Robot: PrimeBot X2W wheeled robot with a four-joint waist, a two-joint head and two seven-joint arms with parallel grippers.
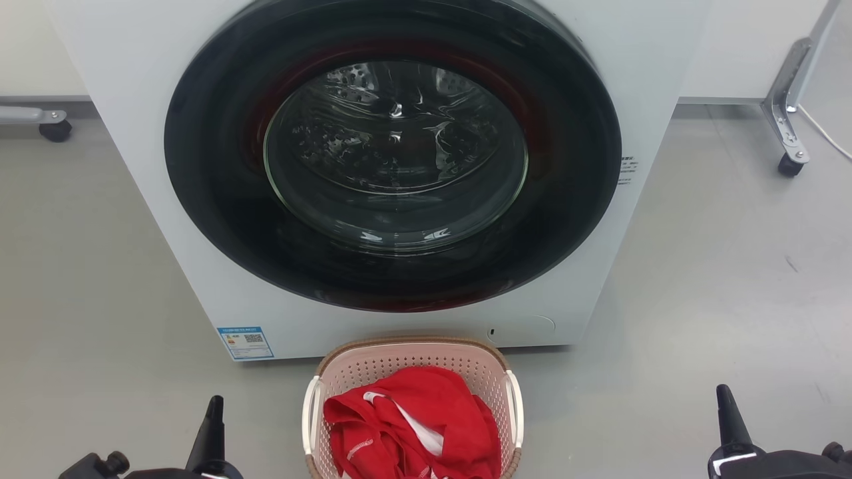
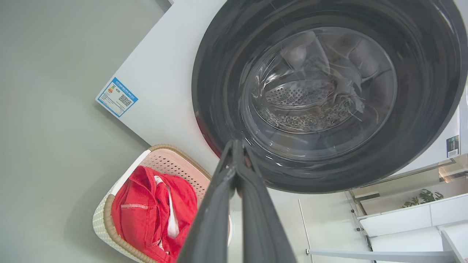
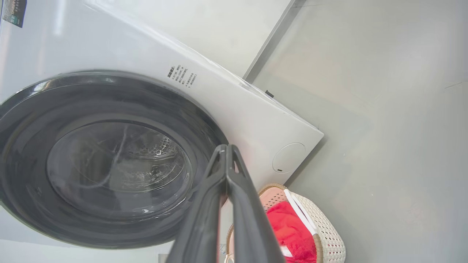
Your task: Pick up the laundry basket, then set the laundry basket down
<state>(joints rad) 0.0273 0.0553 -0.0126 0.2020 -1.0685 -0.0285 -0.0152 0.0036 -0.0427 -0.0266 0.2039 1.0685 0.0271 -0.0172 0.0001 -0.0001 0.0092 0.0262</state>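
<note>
The laundry basket (image 1: 413,362) is pale pink with perforated walls, a brown rim and white side handles. It stands on the floor just in front of the washing machine, bottom centre of the head view, with a red garment (image 1: 413,426) inside. It also appears in the left wrist view as the laundry basket (image 2: 166,162) and in the right wrist view as the laundry basket (image 3: 325,226). My left gripper (image 1: 214,404) is shut and empty, well left of the basket. My right gripper (image 1: 725,399) is shut and empty, far to its right. Fingertips meet on the left gripper (image 2: 236,144) and right gripper (image 3: 225,149).
A white front-loading washing machine (image 1: 133,100) with a closed dark round door (image 1: 393,153) rises right behind the basket. Grey floor spreads on both sides. A metal leg with a caster (image 1: 789,163) stands at the right back, another caster (image 1: 54,130) at the left back.
</note>
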